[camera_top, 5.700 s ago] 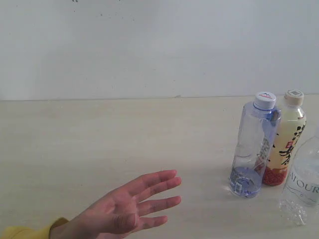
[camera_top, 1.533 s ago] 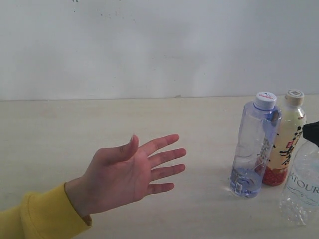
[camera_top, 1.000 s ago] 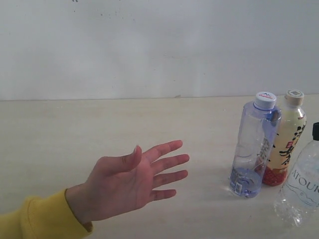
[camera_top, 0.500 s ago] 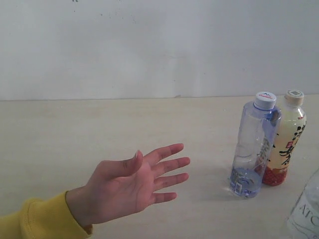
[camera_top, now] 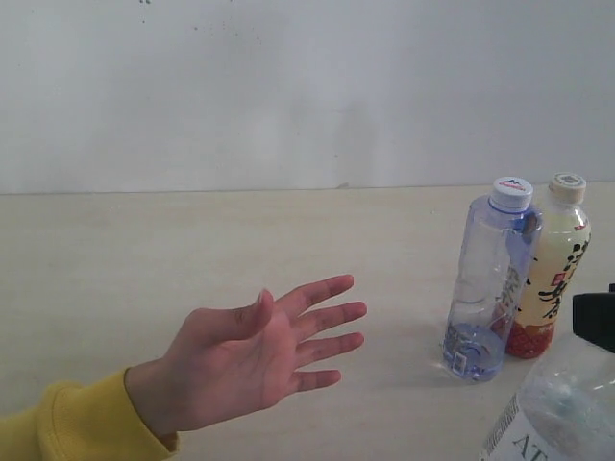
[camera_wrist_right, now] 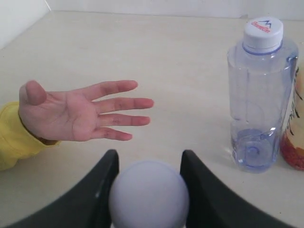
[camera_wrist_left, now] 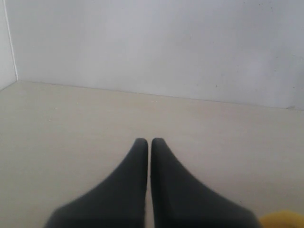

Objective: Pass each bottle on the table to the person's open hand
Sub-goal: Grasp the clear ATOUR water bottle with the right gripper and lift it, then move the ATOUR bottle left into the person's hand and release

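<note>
My right gripper (camera_wrist_right: 147, 159) is shut on the clear bottle with the white lettered label (camera_top: 557, 413), whose white cap (camera_wrist_right: 148, 194) fills the gap between the fingers; the bottle hangs tilted at the exterior view's lower right corner. The blue-tinted bottle (camera_top: 487, 288) and the pale yellow bottle with black calligraphy (camera_top: 550, 274) stand upright side by side on the table (camera_top: 192, 250). The person's open hand (camera_top: 255, 355), with a yellow cuff, hovers thumb up, palm toward the camera, at the lower left. My left gripper (camera_wrist_left: 150, 140) is shut and holds nothing.
A plain white wall (camera_top: 307, 86) rises behind the table's far edge. The yellow sleeve (camera_top: 58, 427) lies along the lower left corner. Bare tabletop lies between the hand and the two standing bottles.
The clear labelled bottle has been lifted off the table and carried toward the camera, tilting and leaving most of the frame. The hand rose and opened earlier, then stayed nearly still.
</note>
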